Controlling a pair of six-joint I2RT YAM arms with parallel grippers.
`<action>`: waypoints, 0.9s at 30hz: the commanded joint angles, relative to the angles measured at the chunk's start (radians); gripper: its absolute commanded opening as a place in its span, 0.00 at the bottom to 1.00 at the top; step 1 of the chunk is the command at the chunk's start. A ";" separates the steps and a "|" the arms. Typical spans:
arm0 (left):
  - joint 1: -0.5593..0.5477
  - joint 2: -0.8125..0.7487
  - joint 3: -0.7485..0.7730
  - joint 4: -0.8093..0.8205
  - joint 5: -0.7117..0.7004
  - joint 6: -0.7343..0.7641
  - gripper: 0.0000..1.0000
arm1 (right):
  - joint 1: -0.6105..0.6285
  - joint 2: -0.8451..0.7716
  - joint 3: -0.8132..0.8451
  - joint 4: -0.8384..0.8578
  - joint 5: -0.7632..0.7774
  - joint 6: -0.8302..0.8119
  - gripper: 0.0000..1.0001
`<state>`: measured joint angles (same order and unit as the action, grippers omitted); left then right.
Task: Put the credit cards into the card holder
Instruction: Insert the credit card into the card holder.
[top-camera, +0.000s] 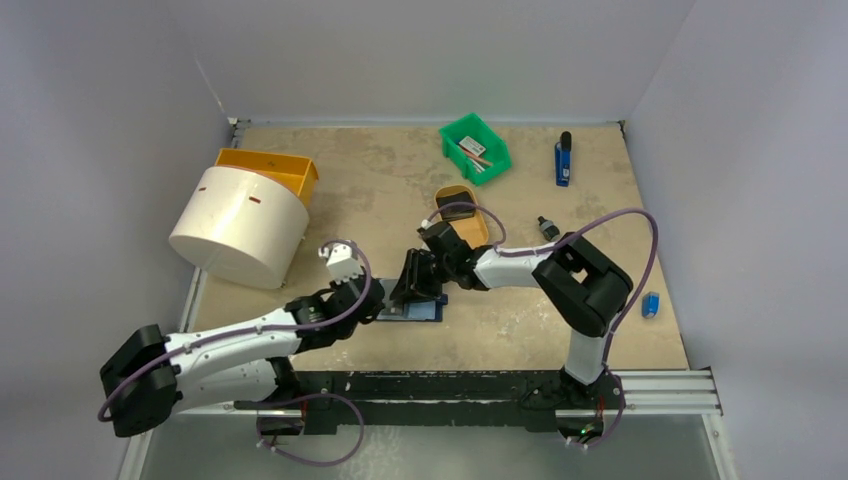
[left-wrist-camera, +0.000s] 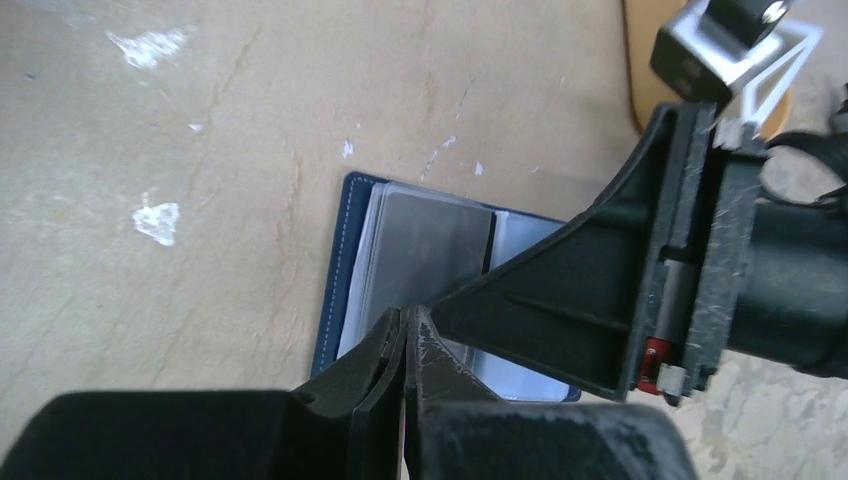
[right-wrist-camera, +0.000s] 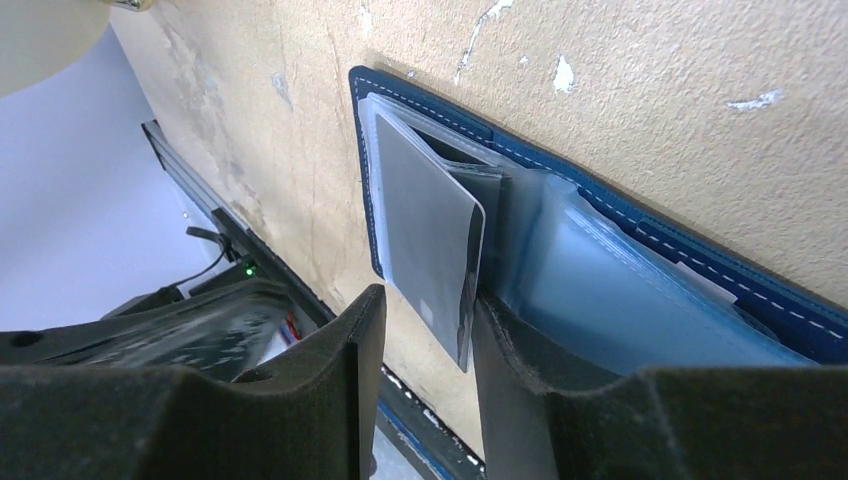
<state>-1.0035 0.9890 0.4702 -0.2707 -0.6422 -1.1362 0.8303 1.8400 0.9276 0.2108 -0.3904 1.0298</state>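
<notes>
The navy card holder (top-camera: 428, 311) lies open on the table, its pale blue lining and clear sleeves facing up (left-wrist-camera: 345, 260) (right-wrist-camera: 640, 245). A grey credit card (right-wrist-camera: 425, 230) (left-wrist-camera: 425, 250) sits partly inside a clear sleeve, one end sticking out. My right gripper (right-wrist-camera: 430, 298) (top-camera: 412, 288) is open around that free end. The card lies against one finger, with a gap to the other. My left gripper (left-wrist-camera: 408, 322) (top-camera: 378, 306) is shut, and its tip is above the holder's near edge beside the card. No other credit cards are in view.
A tan oval tray (top-camera: 462, 212) lies just behind the right gripper. A white cylinder (top-camera: 240, 225) and an orange bin (top-camera: 270, 168) stand at the back left. A green bin (top-camera: 475, 148) and a blue tool (top-camera: 563, 160) are at the back, and a small blue object (top-camera: 651, 304) is at the right.
</notes>
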 joint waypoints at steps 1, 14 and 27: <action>0.001 0.119 0.022 0.135 0.077 0.051 0.00 | 0.005 -0.012 0.038 -0.029 0.009 -0.039 0.40; 0.011 0.236 -0.023 0.179 0.064 0.009 0.00 | 0.006 -0.115 0.035 -0.173 0.109 -0.104 0.46; 0.010 0.146 0.017 0.155 0.069 0.032 0.00 | 0.006 -0.158 0.062 -0.300 0.184 -0.167 0.39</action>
<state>-0.9970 1.1828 0.4423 -0.1234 -0.5571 -1.1175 0.8310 1.7397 0.9489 -0.0074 -0.2760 0.9085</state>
